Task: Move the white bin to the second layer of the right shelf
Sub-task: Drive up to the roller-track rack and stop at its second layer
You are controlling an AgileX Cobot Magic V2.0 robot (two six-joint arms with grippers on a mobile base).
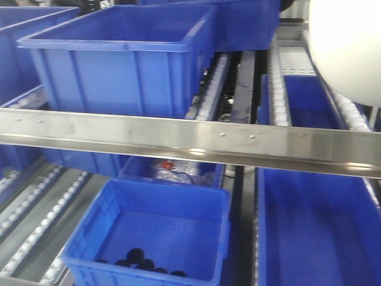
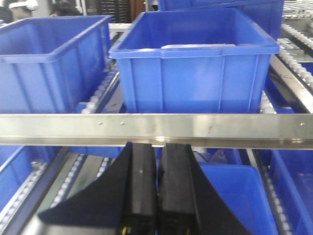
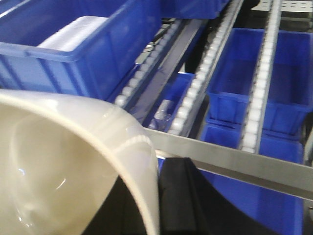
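The white bin hangs in the air at the top right of the front view, in front of the roller tracks of the right shelf second layer and its riveted steel front rail. In the right wrist view the bin fills the lower left, tilted, with its rim pinched by my right gripper: one black finger is outside the wall and the other inside. The rail lies just beyond the fingertips. My left gripper is shut and holds nothing, just below the rail.
Large blue crates stand on the roller level at the left, one with a white sheet inside. On the level below, blue crates hold small black parts and plastic bags. A long blue crate lies at the lower right.
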